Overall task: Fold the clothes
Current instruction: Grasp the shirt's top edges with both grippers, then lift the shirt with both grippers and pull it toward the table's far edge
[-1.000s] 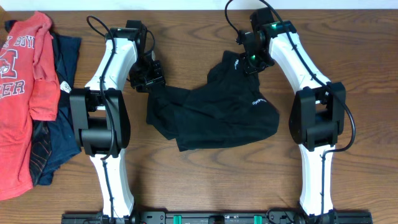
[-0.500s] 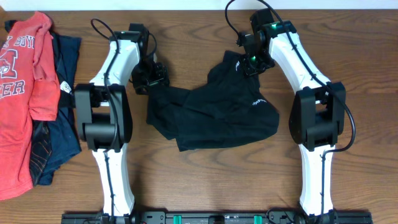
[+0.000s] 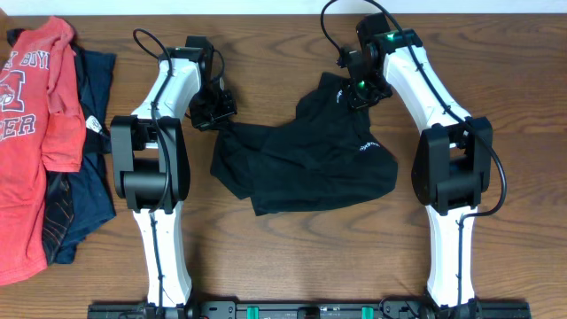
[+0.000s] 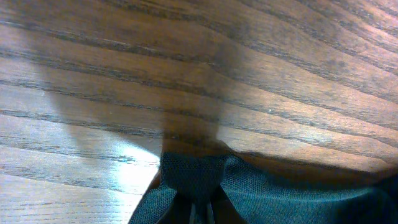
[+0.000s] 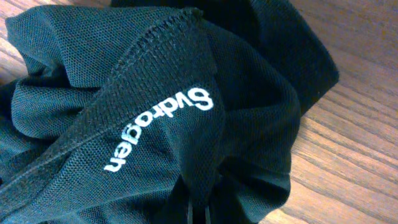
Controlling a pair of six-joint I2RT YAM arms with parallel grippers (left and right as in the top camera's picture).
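A crumpled black shirt with small white logo prints lies mid-table between the two arms. My left gripper is shut on the shirt's upper left corner; in the left wrist view a pinch of black mesh bunches between the closed jaws over bare wood. My right gripper is shut on the shirt's upper right edge. The right wrist view shows a fold of the shirt with a stitched hem and white lettering gathered into the jaws at the bottom. An orange-red lettered T-shirt lies on a navy garment at the far left.
The wooden table carries both white arms, whose bases stand at its near edge. The left arm's black elbow sits between the clothes pile and the black shirt. The right arm's elbow is just right of the shirt.
The left gripper was open over the shirt's left corner and has come down and closed on it. The right gripper has held its grip without moving.
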